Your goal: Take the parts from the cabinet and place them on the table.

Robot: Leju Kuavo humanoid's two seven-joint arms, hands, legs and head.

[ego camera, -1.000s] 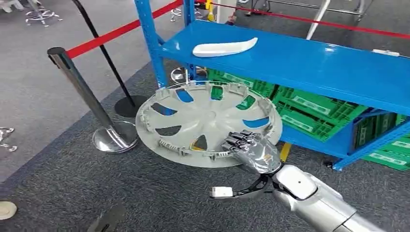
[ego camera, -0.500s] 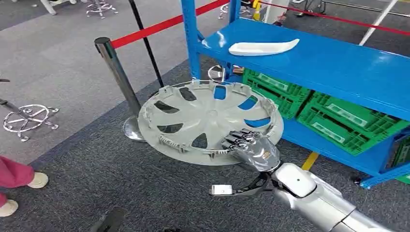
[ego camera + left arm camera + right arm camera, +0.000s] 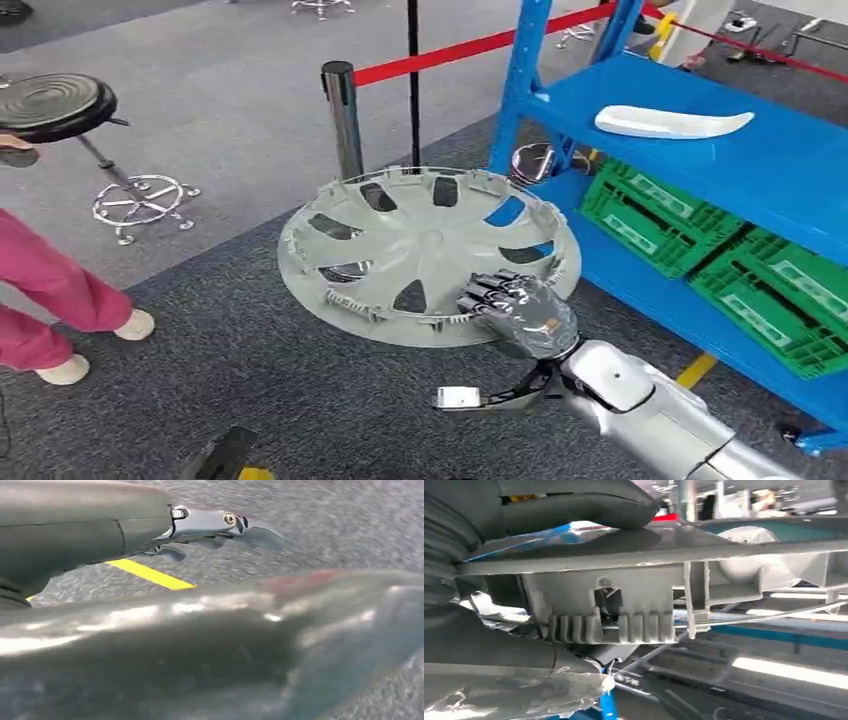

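The right hand clamps the hubcap clear of the blue cabinet at two o'clock, so picking looks done and delivery remains; left hand's state unclear.

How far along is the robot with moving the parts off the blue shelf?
Done: the grey wheel cover is off the blue shelf. In hand: the right hand grips its rim and holds it over the carpet. Left: setting it on a table, then fetching the white part lying on the shelf.
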